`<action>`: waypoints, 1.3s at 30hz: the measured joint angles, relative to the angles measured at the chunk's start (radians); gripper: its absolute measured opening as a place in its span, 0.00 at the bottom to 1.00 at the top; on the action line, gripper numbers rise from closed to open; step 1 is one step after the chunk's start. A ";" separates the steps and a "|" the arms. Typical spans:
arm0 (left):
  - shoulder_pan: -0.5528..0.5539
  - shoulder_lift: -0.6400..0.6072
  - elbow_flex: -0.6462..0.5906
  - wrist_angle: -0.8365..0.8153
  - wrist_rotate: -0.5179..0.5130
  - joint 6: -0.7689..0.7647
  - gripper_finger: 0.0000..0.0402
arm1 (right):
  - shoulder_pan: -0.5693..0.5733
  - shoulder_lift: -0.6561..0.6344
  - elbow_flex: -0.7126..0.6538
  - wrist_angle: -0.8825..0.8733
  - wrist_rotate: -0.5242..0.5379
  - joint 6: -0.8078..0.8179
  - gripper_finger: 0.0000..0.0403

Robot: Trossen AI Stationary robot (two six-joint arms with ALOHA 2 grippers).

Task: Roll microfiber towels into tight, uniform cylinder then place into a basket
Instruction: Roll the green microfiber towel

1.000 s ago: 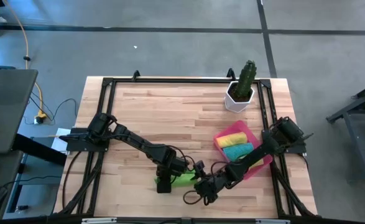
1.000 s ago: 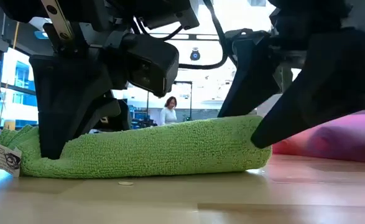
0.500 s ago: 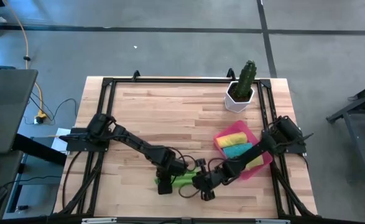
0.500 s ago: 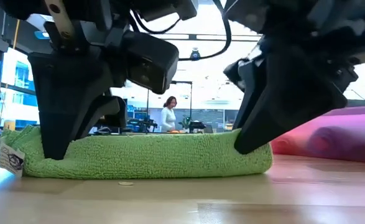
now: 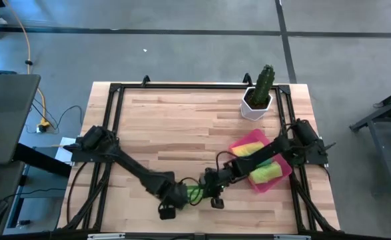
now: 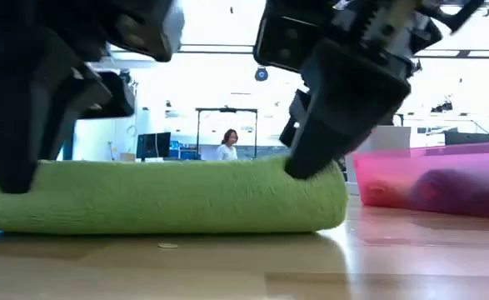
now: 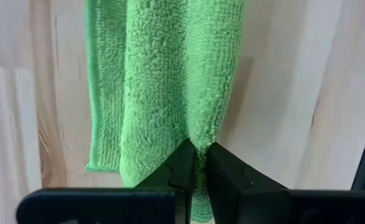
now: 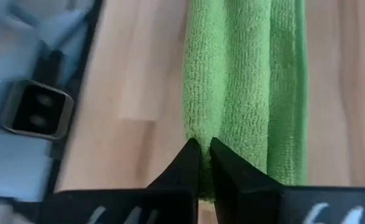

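Observation:
A lime green microfiber towel [image 5: 194, 193], rolled into a long cylinder, lies on the wooden table near its front edge; the low view shows the roll [image 6: 169, 196] resting along its underside. My left gripper [image 5: 184, 197] is shut on the roll's left end and my right gripper [image 5: 204, 191] on its right end. The pink-red basket [image 5: 256, 138] stands to the right, with a rolled yellow-green towel [image 5: 265, 173] in it. My right arm hides the basket's middle. My left gripper pinches the left end of the roll [image 7: 198, 138] between its two fingers, coming steeply from above and lined up with the roll's length. The roll rests on the table. My right gripper pinches a ridge of cloth at the right end of the roll [image 8: 201, 134] between its two fingers, slanting down from the table's right and along the roll.
A white pot with a green cactus [image 5: 256, 100] stands at the far right, behind the basket. A black frame [image 5: 115, 90] runs round the tabletop. Bare wood lies across the far and left parts of the table. A person stands far off in the room [image 6: 227, 148].
My right gripper has rolled its wrist and shut on the roll's right end. My left gripper has moved toward the near edge and tipped steeper, keeping its hold on the left end. The roll has come nearer the near edge, still on the table.

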 joint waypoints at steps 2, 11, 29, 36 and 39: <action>-0.034 -0.003 0.000 -0.003 -0.042 -0.023 0.06 | -0.020 0.000 0.000 0.020 -0.065 0.037 0.01; -0.160 -0.013 0.046 -0.033 -0.266 -0.068 0.06 | -0.129 0.005 0.000 0.008 -0.209 0.288 0.01; -0.189 -0.011 0.062 -0.159 -0.383 -0.095 0.11 | -0.150 0.090 0.002 0.060 -0.226 0.326 0.01; -0.183 -0.011 0.061 -0.222 -0.470 -0.026 0.30 | -0.150 0.091 0.001 0.062 -0.229 0.337 0.01; -0.186 -0.011 0.088 -0.269 -0.497 -0.016 0.35 | -0.150 0.091 0.001 0.061 -0.229 0.343 0.01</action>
